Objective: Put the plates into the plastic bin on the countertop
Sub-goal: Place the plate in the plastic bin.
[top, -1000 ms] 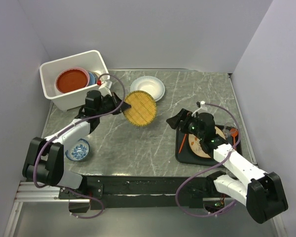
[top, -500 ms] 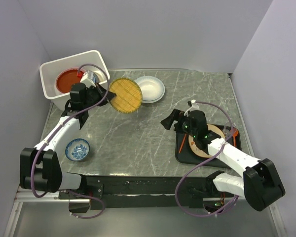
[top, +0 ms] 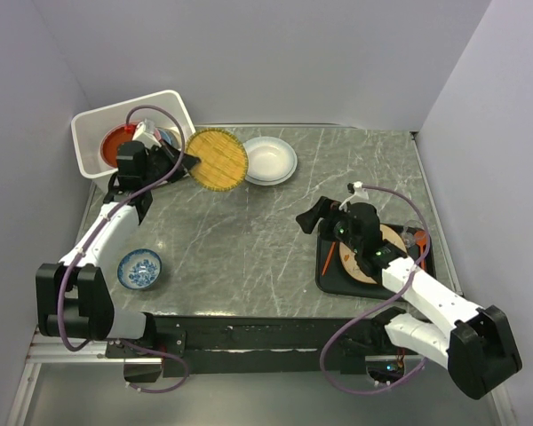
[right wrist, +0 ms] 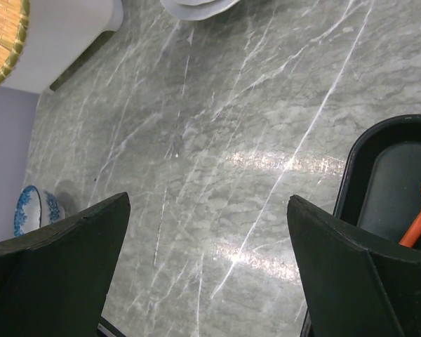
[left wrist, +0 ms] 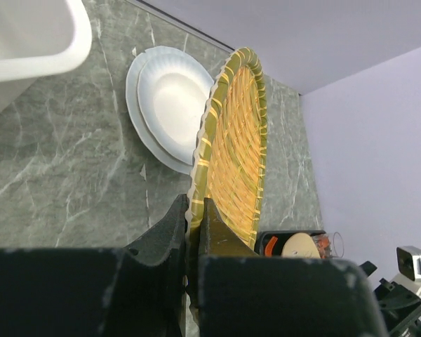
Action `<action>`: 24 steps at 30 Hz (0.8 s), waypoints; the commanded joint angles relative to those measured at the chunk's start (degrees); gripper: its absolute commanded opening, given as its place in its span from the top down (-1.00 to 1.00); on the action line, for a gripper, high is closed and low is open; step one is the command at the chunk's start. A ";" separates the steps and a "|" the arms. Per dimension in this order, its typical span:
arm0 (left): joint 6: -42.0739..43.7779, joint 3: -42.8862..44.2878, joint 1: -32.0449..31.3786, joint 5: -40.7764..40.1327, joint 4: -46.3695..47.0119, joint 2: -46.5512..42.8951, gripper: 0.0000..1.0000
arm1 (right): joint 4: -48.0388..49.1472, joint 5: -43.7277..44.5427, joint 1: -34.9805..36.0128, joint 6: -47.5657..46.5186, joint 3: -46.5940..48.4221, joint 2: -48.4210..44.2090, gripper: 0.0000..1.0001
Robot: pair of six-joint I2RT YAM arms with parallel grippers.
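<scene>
- The round woven yellow plate (top: 217, 160) hangs tilted on edge, just off the right corner of the white rectangular plastic bin (top: 96, 177), not yet over its rim.
- My left claw (top: 185, 162) is clamped on that plate's rim. The plate reaches away from the bin, so I judge it must swing back leftward.
- My left arm is far nearer the bin. My right claw (top: 315, 216) stands wide open and empty, well apart from it.
- Inside the bin a round red-orange plate (top: 117, 145) lies on top.
- A round white plate (top: 268, 160) lies flat on the grey-green marbled countertop (top: 249, 240), near the bin's right side.
</scene>
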 commanded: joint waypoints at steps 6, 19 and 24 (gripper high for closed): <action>-2.72 4.31 3.10 -0.31 2.74 0.05 0.99 | 1.78 0.30 0.35 -1.33 0.78 1.80 -1.00; -5.44 7.74 7.85 -2.67 1.15 2.33 0.99 | 3.19 -1.55 0.43 -2.56 2.80 6.91 -1.00; -7.46 9.23 9.34 -3.74 1.85 4.09 0.99 | 2.75 -1.11 0.43 -3.00 2.72 6.73 -1.00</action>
